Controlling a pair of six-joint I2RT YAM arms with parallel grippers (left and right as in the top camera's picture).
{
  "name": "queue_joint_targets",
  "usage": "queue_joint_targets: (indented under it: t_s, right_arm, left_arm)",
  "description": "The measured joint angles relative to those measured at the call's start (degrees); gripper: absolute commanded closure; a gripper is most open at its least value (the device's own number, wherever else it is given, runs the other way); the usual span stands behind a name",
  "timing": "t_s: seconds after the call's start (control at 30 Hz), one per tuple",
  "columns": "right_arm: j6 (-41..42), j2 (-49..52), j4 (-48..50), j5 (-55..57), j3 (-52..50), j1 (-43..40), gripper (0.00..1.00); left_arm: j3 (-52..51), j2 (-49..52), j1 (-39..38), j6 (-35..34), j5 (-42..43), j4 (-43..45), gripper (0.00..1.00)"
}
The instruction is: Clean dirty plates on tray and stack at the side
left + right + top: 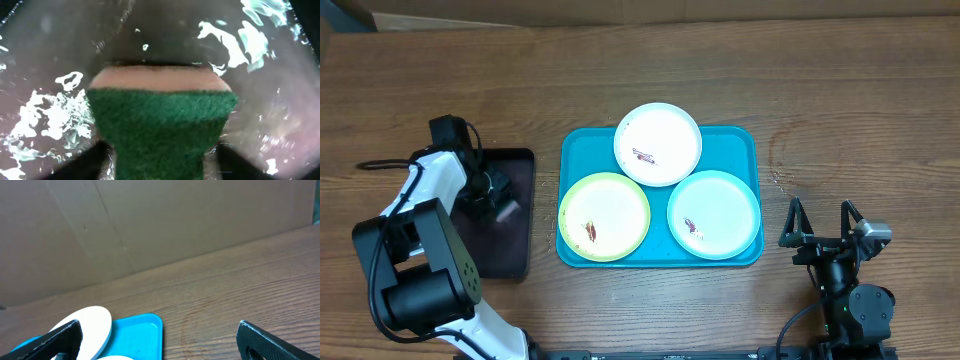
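Three dirty plates lie on the turquoise tray (740,140): a white one (658,143) at the back, a yellow-green one (604,216) front left, a mint one (713,214) front right, each with a small brown-red smear. My left gripper (498,195) hangs over the black tray. In the left wrist view it (160,160) straddles a green sponge (160,125), jaws open, a thin gap showing at the right finger. My right gripper (819,210) hangs open and empty above the table right of the tray. In the right wrist view it (160,340) faces the tray's corner (140,335).
A narrow black tray (505,250) lies left of the turquoise one, and its surface (45,60) looks wet and shiny. A cardboard wall runs along the far table edge. Bare wooden tabletop (840,110) lies right of and behind the turquoise tray.
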Motion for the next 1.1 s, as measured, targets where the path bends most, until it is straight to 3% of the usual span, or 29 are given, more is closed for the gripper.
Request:
queue_joint_targets:
  t_s: [0.13, 0.3, 0.37, 0.4, 0.5, 0.53, 0.57, 0.6, 0.63, 0.77, 1.03, 1.07, 1.1]
  right_arm:
    - [0.0, 0.0, 0.0, 0.0, 0.0, 0.0, 0.00]
    - [0.0, 0.0, 0.0, 0.0, 0.0, 0.0, 0.00]
    - [0.0, 0.0, 0.0, 0.0, 0.0, 0.0, 0.00]
    - [0.0, 0.0, 0.0, 0.0, 0.0, 0.0, 0.00]
    - [0.0, 0.0, 0.0, 0.0, 0.0, 0.0, 0.00]
    - [0.0, 0.0, 0.0, 0.0, 0.0, 0.0, 0.00]
    - [0.0, 0.0, 0.0, 0.0, 0.0, 0.0, 0.00]
    - [0.0, 0.0, 0.0, 0.0, 0.0, 0.0, 0.00]
    - [0.0, 0.0, 0.0, 0.0, 0.0, 0.0, 0.00]
    - [0.0, 0.0, 0.0, 0.0, 0.0, 0.0, 0.00]
    - [0.0, 0.0, 0.0, 0.0, 0.0, 0.0, 0.00]
    - [0.0, 0.0, 0.0, 0.0, 0.0, 0.0, 0.00]
    - [0.0, 0.0, 0.0, 0.0, 0.0, 0.0, 0.00]
  left_arm:
    - [0.0, 0.0, 0.0, 0.0, -0.2, -2.0, 0.02]
    - [-0.2, 0.0, 0.1, 0.0, 0.4, -5.0, 0.71]
    - [-0.2, 0.0, 0.3, -0.2, 1.0, -5.5, 0.90]
    - [-0.2, 0.0, 0.4, 0.0, 1.6, -5.5, 0.92]
    - [-0.2, 0.0, 0.4, -0.2, 2.1, -5.2, 0.86]
    - [-0.2, 0.0, 0.4, -0.1, 2.2, -5.1, 0.75]
    - [-0.2, 0.0, 0.4, 0.2, 2.4, -4.9, 0.49]
    - [-0.2, 0.0, 0.4, -0.1, 3.2, -4.1, 0.12]
    - [-0.2, 0.0, 0.4, -0.2, 3.9, -3.5, 0.00]
    - [0.1, -0.5, -0.4, -0.3, 4.6, -0.8, 0.00]
    - [-0.3, -0.3, -0.3, -0.2, -1.5, 5.2, 0.00]
    - [-0.4, -0.3, -0.3, -0.2, -2.0, 5.7, 0.08]
    - [-0.5, -0.2, -0.3, -0.3, -2.3, 6.1, 0.31]
